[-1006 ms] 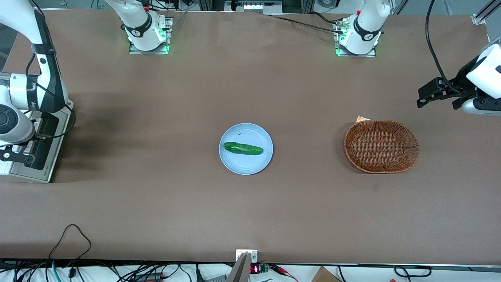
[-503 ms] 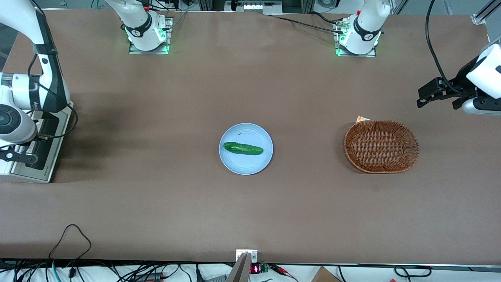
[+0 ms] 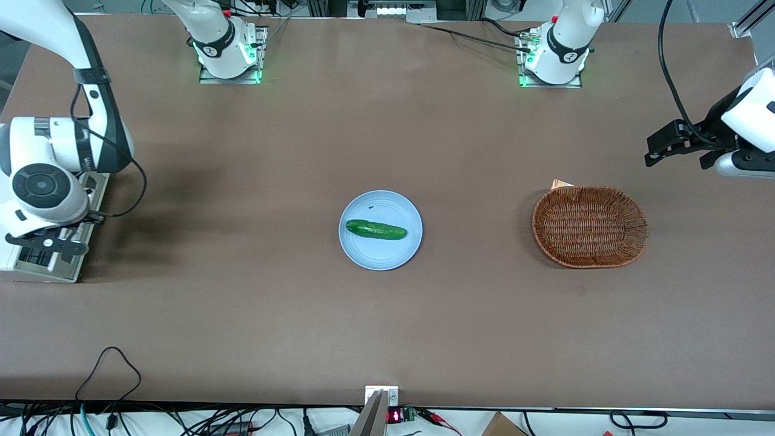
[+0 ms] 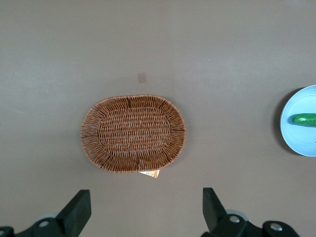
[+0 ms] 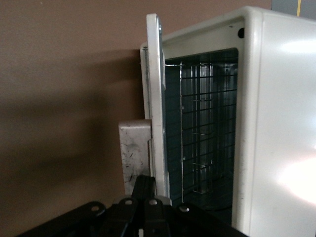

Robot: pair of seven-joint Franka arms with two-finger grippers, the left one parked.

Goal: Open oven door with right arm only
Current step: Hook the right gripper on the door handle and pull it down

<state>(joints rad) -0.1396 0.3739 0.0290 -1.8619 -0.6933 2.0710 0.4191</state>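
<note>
**Working arm's end of the table.** You see the right arm [image 3: 97, 115] bent over a small white oven [image 3: 12, 261] at the table [image 3: 254, 315] edge. The gripper [image 3: 45, 242] hangs just beside the oven. In the wrist view, the gripper [image 5: 145, 197] sits close against the oven door [image 5: 154, 98]. Its fingers are closed together. The door stands ajar, and the wire rack [image 5: 202, 128] shows inside. A plate [image 3: 387, 257] holding a cucumber [image 3: 375, 229] lies mid-table. A wicker basket [image 3: 590, 227] lies toward the parked arm's end.

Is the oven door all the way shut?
No, the oven door stands ajar, showing the wire rack inside, with the tool at its edge.
</note>
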